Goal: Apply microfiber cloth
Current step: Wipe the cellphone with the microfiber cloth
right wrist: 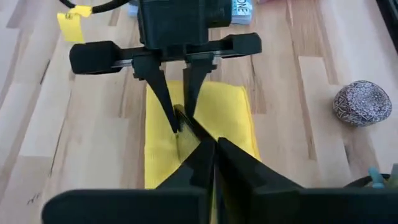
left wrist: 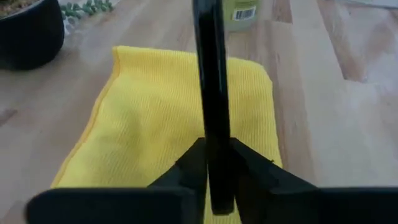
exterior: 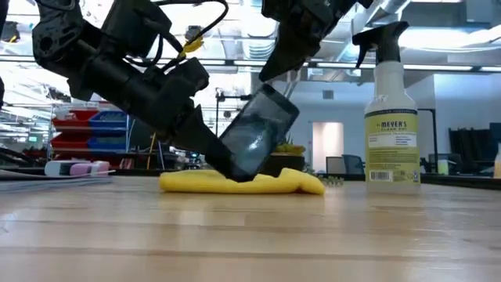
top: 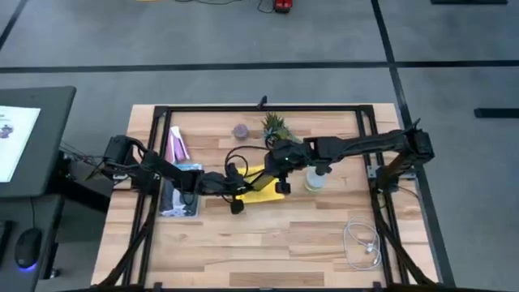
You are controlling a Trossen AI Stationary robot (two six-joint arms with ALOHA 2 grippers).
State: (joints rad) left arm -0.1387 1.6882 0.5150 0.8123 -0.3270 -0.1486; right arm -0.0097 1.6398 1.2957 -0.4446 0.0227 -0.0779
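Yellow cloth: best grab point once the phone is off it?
Probably the microfiber cloth edge that projects past the phone, coming from above with the right pincer. The cloth lies flat and floppy on the table, so pinch it at a corner. Both pincers, left pincer too, are clamped on the phone.

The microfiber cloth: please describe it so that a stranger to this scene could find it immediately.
Look at the middle of the wooden table, where the two arms meet. Under the tilted black smartphone that both arms hold lies the microfiber cloth, flat on the wood. It is the only bright yellow, soft fabric there, unlike the spray bottle beside it.
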